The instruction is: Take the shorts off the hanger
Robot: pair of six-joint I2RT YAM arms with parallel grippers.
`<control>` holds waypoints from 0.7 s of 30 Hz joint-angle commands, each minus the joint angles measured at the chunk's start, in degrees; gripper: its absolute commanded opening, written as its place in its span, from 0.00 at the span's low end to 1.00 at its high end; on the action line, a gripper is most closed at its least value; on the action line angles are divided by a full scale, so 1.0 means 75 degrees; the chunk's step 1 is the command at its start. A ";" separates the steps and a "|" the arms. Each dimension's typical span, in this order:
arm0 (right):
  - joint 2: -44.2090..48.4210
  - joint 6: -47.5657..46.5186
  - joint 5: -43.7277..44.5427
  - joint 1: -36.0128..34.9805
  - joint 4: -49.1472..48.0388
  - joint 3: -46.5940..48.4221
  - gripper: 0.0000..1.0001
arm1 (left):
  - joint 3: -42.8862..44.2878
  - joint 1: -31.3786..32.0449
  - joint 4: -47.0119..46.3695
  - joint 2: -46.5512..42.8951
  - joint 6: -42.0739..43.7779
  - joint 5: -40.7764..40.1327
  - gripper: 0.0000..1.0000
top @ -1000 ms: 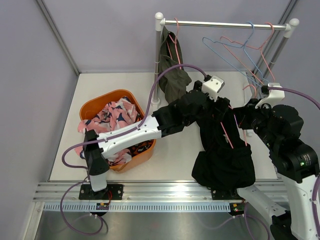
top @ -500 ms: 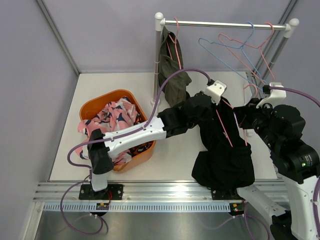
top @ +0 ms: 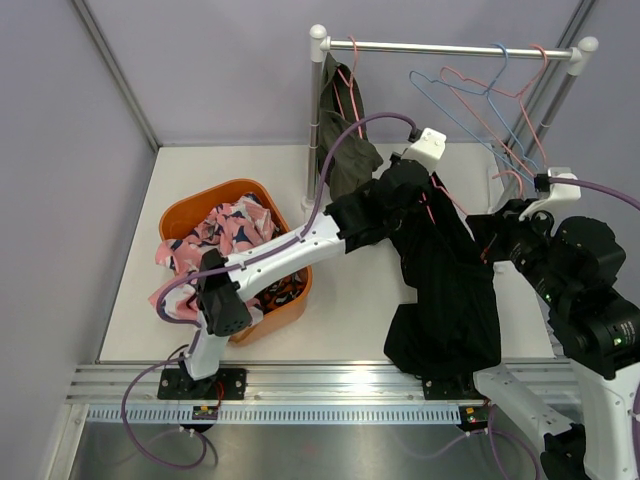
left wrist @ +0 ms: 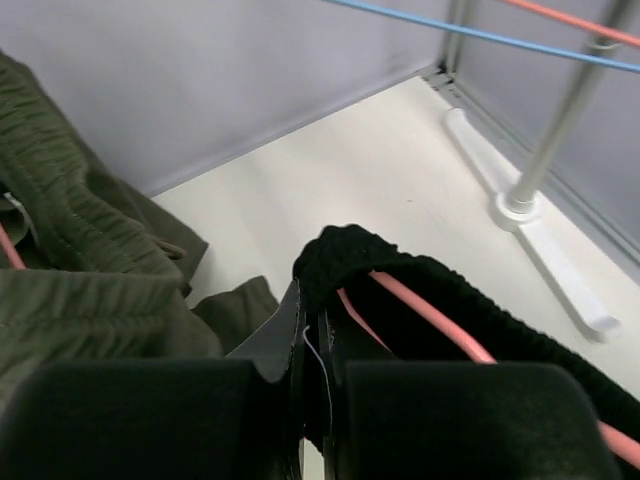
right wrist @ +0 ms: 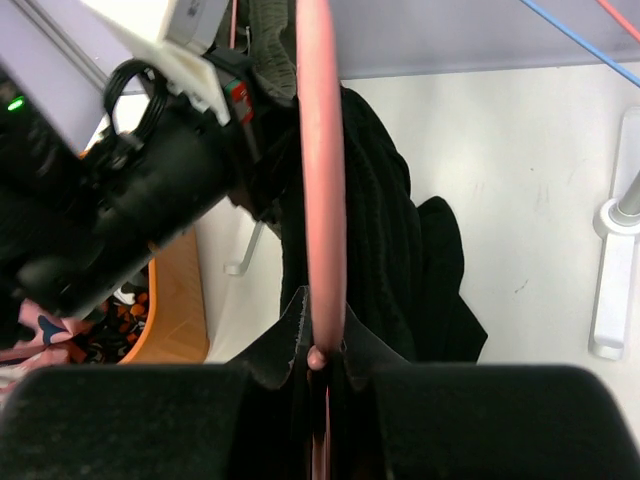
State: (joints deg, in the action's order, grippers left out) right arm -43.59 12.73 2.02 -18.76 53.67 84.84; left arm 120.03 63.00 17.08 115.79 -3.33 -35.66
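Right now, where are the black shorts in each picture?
Top view: the black shorts are right of the middle, reaching down to the near edge.
Left wrist view: the black shorts sit low in the middle, waistband pinched by the left hand.
Right wrist view: the black shorts fill the middle, behind the pink hanger.
Shared landmark: the olive green shorts, seen upper middle, left side, top edge.

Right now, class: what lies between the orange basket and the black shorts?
In the top view, only bare table separates the orange basket and the black shorts; the left arm reaches across above it.
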 commanded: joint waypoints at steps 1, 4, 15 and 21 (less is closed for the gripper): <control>0.0199 0.0142 -0.0457 -0.0065 -0.0090 0.0407 0.00 | 0.0332 -0.0454 -0.0215 0.0112 0.0152 -0.0707 0.00; 0.0223 0.0142 -0.0469 -0.0053 -0.0078 0.0489 0.00 | 0.0204 -0.0549 -0.0262 0.0148 0.0151 -0.0320 0.00; 0.0024 0.0037 -0.0012 -0.0065 -0.0300 0.0478 0.00 | -0.0907 -0.0362 -0.0262 -0.0577 0.0104 0.1270 0.00; -0.0327 0.0037 0.0199 -0.0053 -0.0920 0.0279 0.00 | -0.1998 0.0971 -0.0122 -0.2171 0.1310 0.2631 0.00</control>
State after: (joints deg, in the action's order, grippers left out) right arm -44.31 12.88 1.72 -18.76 52.53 86.65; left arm 106.13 63.99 18.83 109.34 0.67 -24.10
